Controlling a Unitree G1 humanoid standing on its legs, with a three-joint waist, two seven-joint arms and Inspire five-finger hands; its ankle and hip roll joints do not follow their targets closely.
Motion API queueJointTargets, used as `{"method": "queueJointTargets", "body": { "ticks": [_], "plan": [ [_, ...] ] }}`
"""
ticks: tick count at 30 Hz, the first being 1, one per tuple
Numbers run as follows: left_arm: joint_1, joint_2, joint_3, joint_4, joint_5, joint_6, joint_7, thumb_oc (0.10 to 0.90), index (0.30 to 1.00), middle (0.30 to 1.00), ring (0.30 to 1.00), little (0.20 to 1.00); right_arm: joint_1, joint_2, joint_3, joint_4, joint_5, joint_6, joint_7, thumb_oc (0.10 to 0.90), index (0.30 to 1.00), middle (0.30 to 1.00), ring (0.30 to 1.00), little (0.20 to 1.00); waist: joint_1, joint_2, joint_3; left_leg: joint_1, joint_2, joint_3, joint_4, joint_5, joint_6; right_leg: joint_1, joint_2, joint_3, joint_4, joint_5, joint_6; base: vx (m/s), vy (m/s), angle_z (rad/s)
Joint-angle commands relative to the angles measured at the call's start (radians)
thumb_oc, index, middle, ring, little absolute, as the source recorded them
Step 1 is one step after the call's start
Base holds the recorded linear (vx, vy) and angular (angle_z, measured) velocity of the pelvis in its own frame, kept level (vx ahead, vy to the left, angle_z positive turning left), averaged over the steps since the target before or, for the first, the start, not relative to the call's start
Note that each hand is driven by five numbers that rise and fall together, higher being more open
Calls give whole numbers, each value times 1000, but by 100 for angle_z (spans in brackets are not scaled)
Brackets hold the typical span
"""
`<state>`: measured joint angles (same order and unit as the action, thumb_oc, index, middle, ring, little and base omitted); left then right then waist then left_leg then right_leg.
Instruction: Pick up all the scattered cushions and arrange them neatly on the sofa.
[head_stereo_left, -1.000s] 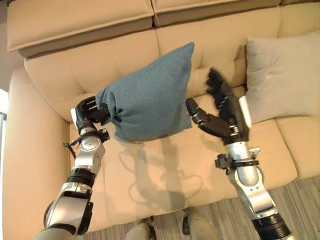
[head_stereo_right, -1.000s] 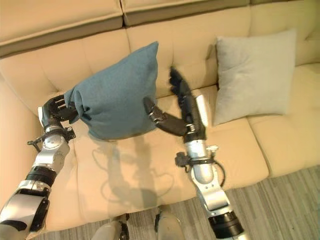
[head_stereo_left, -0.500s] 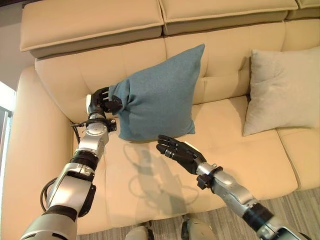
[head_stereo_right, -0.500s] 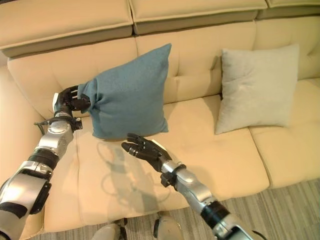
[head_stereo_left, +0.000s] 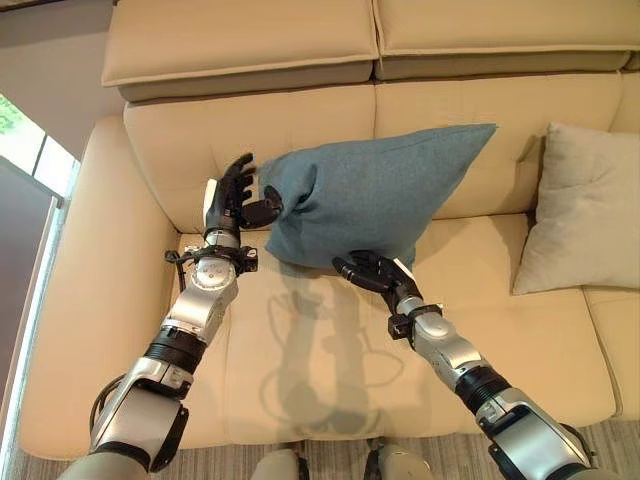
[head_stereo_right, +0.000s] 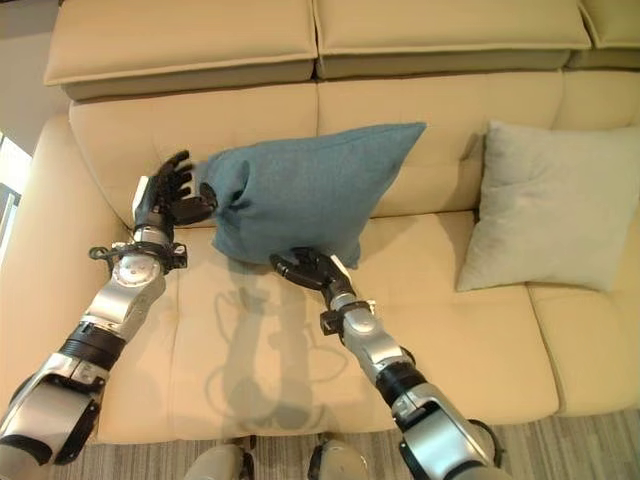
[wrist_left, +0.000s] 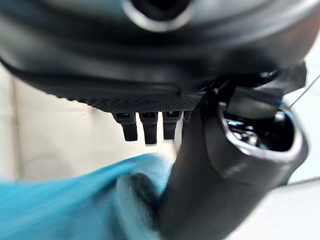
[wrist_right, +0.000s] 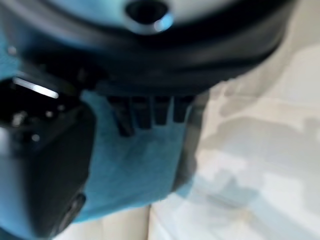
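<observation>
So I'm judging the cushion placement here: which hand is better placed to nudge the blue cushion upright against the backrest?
Probably the right hand: it sits under the blue cushion's lower edge and can push up. The left hand, fingers spread, only touches its bunched corner by the backrest.

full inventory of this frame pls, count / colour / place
sofa: 1, beige, fills the view
blue cushion: 1, teal blue, against the backrest, over the left seat
light cushion: 1, pale grey-beige, propped against the backrest, right of the blue cushion
floor: striped grey, in front of the sofa
left hand: 1, dark, fingers straight, at the blue cushion's left corner
right hand: 1, dark, fingers relaxed, at the blue cushion's lower edge
</observation>
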<state>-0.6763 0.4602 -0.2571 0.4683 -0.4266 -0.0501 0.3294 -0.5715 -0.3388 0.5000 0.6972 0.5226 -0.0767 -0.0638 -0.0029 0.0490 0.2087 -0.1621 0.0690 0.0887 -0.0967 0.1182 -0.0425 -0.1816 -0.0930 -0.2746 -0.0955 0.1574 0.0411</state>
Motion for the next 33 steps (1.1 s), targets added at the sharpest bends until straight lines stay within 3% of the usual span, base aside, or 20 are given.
{"method": "queueJointTargets", "body": {
  "ticks": [1,11,16,20,22,23,25,27,30,33],
  "plan": [
    [-70,87,32,-39,60,-144,19,800,900,900,900,900,-123,25,-78,-94,-19,-115,-16,800,900,900,900,900,36,14,-128,24,-10,10,9,-103,-25,119,-42,-2,8,-146,97,52,-10,2],
    [37,148,91,18,25,-95,-49,800,900,900,900,900,-35,-9,-114,-227,0,-79,14,800,900,900,900,900,48,-7,-158,57,-10,0,9,-111,-27,163,-41,-19,8,-159,97,25,-5,7],
    [242,139,177,-51,-59,-102,-120,800,900,900,900,900,102,-57,-182,-328,-28,-68,55,800,900,900,900,900,40,-16,-172,71,-10,0,9,-117,-24,175,-41,-17,8,-159,99,4,-2,1],
    [451,98,262,-101,-115,-107,-196,800,900,900,900,900,247,-128,-300,-426,-103,-77,74,800,900,900,900,900,29,-23,-181,81,-9,2,9,-121,-21,190,-42,-19,8,-160,99,0,0,0],
    [492,84,272,-98,-117,-107,-213,800,900,900,900,900,290,-135,-337,-447,-110,-83,75,800,900,900,900,900,25,-23,-185,85,-9,3,9,-123,-20,194,-42,-18,8,-161,99,0,0,0],
    [572,54,302,-49,-109,-96,-246,800,900,900,900,900,377,-154,-433,-467,-152,-94,65,800,900,900,900,900,14,-22,-186,101,-8,7,9,-131,-18,206,-40,-14,11,-164,99,0,0,0],
    [599,41,307,-20,-101,-92,-262,800,900,900,900,900,414,-156,-477,-472,-171,-97,57,800,900,900,900,900,10,-21,-192,99,-9,7,9,-128,-16,204,-40,-14,13,-162,99,-19,-11,-5],
    [676,-19,322,102,-96,-82,-297,800,900,900,900,900,503,-149,-597,-454,-206,-112,16,800,900,900,900,900,-6,-13,-196,117,-3,14,9,-133,-12,211,-41,-11,32,-173,96,-47,-47,-18],
    [689,-58,322,237,-91,-80,-304,800,900,900,900,900,535,-140,-647,-418,-211,-122,-14,800,900,900,900,900,-16,-7,-197,128,2,17,9,-133,-12,210,-38,-3,55,-185,92,-49,-63,-9],
    [716,-147,346,444,-164,-61,-347,800,900,900,900,900,592,-109,-688,-329,-198,-116,-41,800,900,900,900,900,-34,5,-192,155,22,22,9,-125,-18,216,-25,8,101,-229,74,-64,-147,-11]
  ]
}}
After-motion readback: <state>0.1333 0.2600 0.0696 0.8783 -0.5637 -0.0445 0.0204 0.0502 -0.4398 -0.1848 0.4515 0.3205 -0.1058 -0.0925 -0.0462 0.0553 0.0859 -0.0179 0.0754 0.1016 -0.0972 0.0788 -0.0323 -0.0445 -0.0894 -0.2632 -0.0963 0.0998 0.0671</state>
